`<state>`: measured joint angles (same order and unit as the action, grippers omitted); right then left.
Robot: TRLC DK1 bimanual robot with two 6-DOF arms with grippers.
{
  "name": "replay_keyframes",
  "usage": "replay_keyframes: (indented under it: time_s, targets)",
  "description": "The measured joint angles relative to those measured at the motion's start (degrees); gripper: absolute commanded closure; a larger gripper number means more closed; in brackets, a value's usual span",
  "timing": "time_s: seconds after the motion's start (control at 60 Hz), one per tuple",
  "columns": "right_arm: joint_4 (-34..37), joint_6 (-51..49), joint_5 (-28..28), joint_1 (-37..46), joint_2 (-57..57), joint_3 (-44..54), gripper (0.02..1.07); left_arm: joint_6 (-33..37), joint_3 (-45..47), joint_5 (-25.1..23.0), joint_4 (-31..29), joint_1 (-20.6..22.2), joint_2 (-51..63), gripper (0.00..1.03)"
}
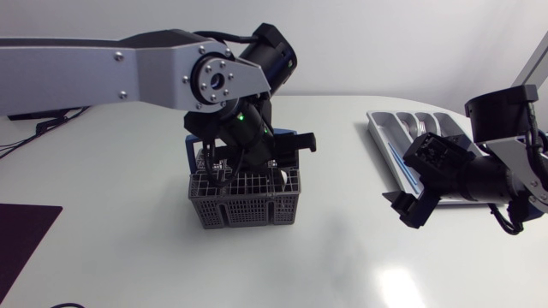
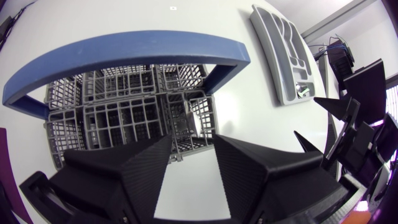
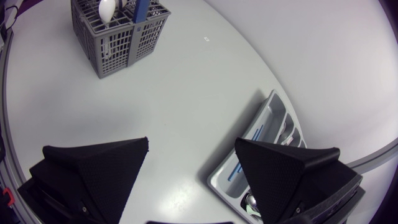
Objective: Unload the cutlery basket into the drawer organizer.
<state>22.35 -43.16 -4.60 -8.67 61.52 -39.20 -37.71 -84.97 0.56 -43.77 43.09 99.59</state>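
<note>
A: Left gripper (image 2: 193, 140), how is it marked?

B: Open, moderate gap, nothing held. It is hung directly over the basket (image 2: 124, 112), fingers (image 2: 146, 158) pointed down at it. One mesh compartment at the basket's near edge is seen through the gap between the jaws. No contact with the mesh can be made out.

A: Basket handle?

B: The blue handle (image 2: 124, 50) is arched across the basket, beyond the fingertips and not between them.

A: Anything inside the basket?

B: A spoon (image 3: 107, 9) is seen standing upright in it from the right wrist view. Which compartment cannot be told.

A: Right gripper (image 3: 191, 146)?

B: Spread wide, nothing gripped. It is kept well apart from the basket, low over bare table (image 1: 342, 257). Tabletop and the near end of the organizer are seen between the jaws.

A: Organizer (image 3: 266, 107)?

B: It is laid flat on the table, well apart from the basket, on the right arm's side. It is partly hidden by one finger of the right gripper. A blue-handled piece (image 3: 245, 152) is seen lying in one long slot, and some metal cutlery in the slots farther from the basket. Exact types cannot be told.
</note>
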Motion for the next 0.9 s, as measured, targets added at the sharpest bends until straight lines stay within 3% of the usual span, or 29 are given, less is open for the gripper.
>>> replay_keyframes:
  time_s: [0.117,0.2,0.9]
  targets:
    - [0.0,1.4,0.2,-1.6,-0.2,0.0,0.07,-0.2,-0.8,0.0,0.0,0.0,1.6,0.66]
    - [0.0,1.9,0.4,-2.6,-0.2,0.1,0.07,-0.2,-1.1,0.0,0.0,0.1,2.2,0.72]
    - [0.2,3.1,1.9,-4.5,-0.5,1.1,0.07,-1.3,-3.3,-1.8,-0.7,0.6,3.9,0.76]
